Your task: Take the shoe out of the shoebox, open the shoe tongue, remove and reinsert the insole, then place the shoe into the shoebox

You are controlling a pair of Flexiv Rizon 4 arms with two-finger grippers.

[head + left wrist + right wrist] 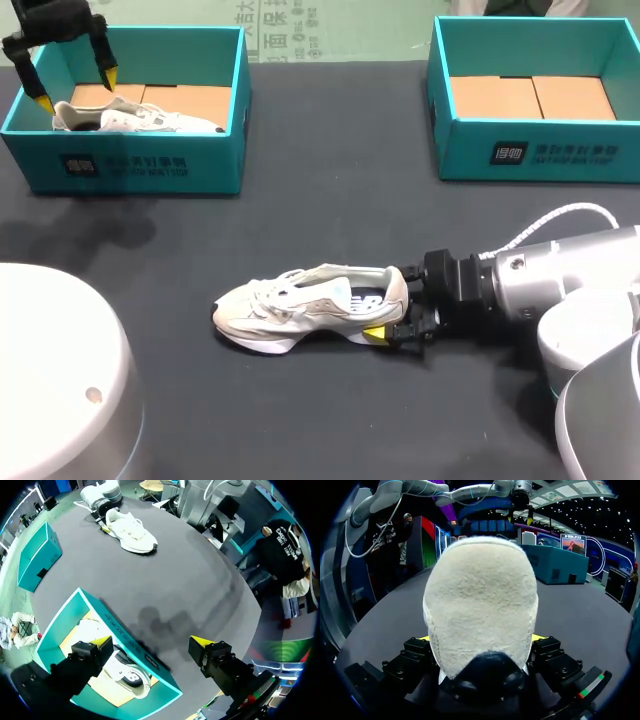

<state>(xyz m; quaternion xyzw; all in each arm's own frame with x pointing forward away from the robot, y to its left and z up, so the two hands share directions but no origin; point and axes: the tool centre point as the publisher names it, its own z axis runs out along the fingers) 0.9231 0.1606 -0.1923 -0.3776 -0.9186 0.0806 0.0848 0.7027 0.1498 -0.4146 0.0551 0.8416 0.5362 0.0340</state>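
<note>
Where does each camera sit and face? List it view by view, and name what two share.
Head view: above and behind, looking down on the table; both arms show, left gripper over the left shoebox, right gripper shut on the shoe.
Left wrist view: above that shoebox, looking down; its open fingers show.
Right wrist view: low over the table, facing the shoe's heel; its fingers flank it.
Shared: the shoe lies in all three.
</note>
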